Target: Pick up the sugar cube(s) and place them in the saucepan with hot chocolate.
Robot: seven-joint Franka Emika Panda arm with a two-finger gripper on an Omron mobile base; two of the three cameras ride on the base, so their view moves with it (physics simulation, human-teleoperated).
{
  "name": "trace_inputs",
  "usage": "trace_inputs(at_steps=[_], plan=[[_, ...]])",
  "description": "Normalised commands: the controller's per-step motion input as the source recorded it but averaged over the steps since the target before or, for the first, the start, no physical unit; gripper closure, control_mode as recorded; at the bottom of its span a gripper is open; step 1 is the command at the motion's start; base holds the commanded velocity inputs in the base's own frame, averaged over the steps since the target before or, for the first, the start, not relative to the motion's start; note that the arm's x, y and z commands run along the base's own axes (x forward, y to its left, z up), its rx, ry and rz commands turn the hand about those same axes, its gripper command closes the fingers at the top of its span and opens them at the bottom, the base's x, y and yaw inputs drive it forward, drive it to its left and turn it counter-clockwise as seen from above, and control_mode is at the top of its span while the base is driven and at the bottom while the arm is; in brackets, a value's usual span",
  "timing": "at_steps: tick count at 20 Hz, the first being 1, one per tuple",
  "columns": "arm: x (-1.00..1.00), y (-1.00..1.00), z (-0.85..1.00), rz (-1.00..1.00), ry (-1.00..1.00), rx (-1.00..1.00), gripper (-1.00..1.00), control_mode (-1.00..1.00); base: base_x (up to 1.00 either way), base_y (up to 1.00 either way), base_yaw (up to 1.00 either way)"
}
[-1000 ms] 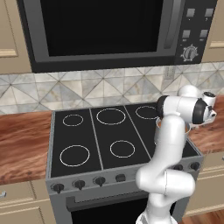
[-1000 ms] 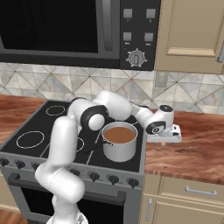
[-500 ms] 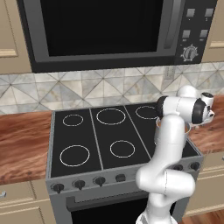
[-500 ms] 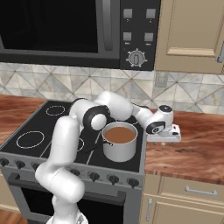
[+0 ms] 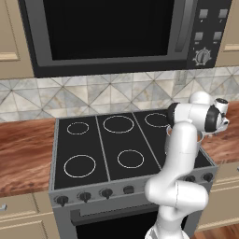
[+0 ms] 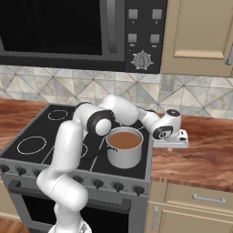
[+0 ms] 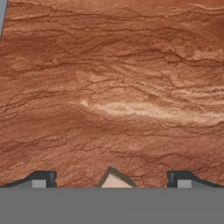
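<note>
The steel saucepan (image 6: 124, 154) holds brown liquid and stands on the stove's front right burner, its dark handle pointing left. Just right of it, my gripper (image 6: 171, 147) hangs low over the wooden counter (image 6: 205, 159), pointing down. In the hand view the gripper (image 7: 111, 180) is open, its fingertips (image 7: 43, 178) far apart. A pale corner of what looks like a sugar cube (image 7: 114, 179) peeks up between them at the bottom edge; most of it is hidden.
The black stove (image 6: 41, 136) has six ring burners, with knobs along its front edge. A microwave (image 6: 68, 27) hangs above it. Wooden counter continues left of the stove (image 5: 23, 149), and a tiled backsplash runs behind.
The hand has sunk slightly toward the counter beside the saucepan. Nothing else has moved.
</note>
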Motion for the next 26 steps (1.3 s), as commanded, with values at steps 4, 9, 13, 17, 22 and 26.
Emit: trace_inputs(at_steps=[4, 9, 13, 17, 22, 26], plan=[[-0.16, 0.0, 0.0, 0.0, 0.0, 0.0, -1.0, -1.0, 0.0, 0.0, 0.0], [-0.05, 0.0, -0.02, 0.0, 0.0, 0.0, -1.0, -1.0, 0.0, 0.0, 0.0], [0.08, 0.0, -0.18, 0.0, 0.0, 0.0, -1.0, -1.0, 0.0, 0.0, 0.0], [0.04, 0.0, -0.32, 0.0, -0.02, 0.0, -1.0, -1.0, 0.0, 0.0, 0.0], [0.0, 0.0, -0.18, 0.0, -0.01, 0.0, -1.0, -1.0, 0.0, 0.0, 0.0], [0.0, 0.0, -0.01, 0.0, 0.0, 0.0, 1.0, -1.0, 0.0, 0.0, 0.0]])
